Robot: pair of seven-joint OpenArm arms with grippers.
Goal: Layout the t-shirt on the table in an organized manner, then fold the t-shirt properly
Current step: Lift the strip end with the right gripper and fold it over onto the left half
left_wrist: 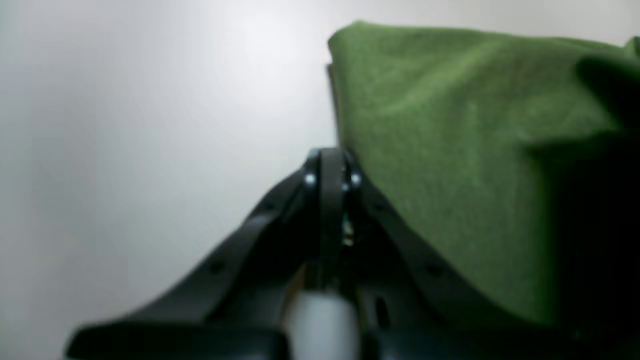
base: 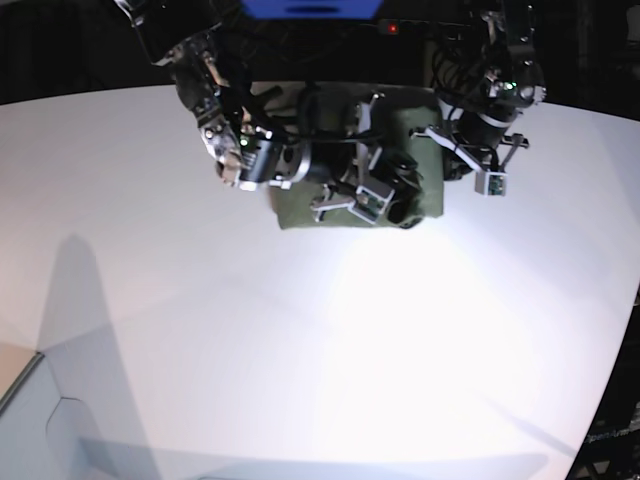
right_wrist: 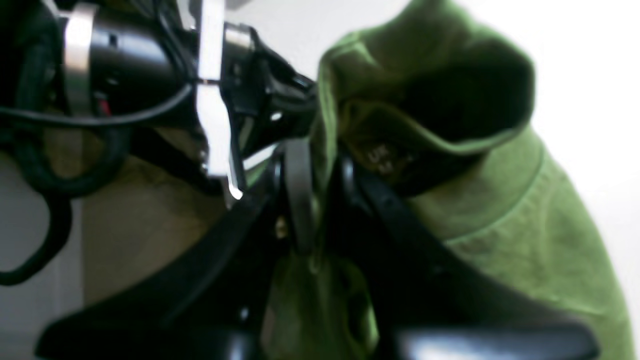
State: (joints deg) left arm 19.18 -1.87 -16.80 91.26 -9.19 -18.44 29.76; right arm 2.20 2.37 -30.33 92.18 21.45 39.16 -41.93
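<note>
The t-shirt [base: 420, 170] lies bunched into a compact block at the far edge of the table [base: 320, 350], under both arms. The right gripper [right_wrist: 320, 170] has its fingers pinched on a fold of the t-shirt near the collar and neck label, probably to lift or carry that layer. The left gripper [left_wrist: 332, 172], fingers closed on nothing visible, sits just beside the t-shirt's edge.

Olive t-shirt [base: 420, 160] bunched, partly folded, at far edge of white table [base: 300, 350].
</note>
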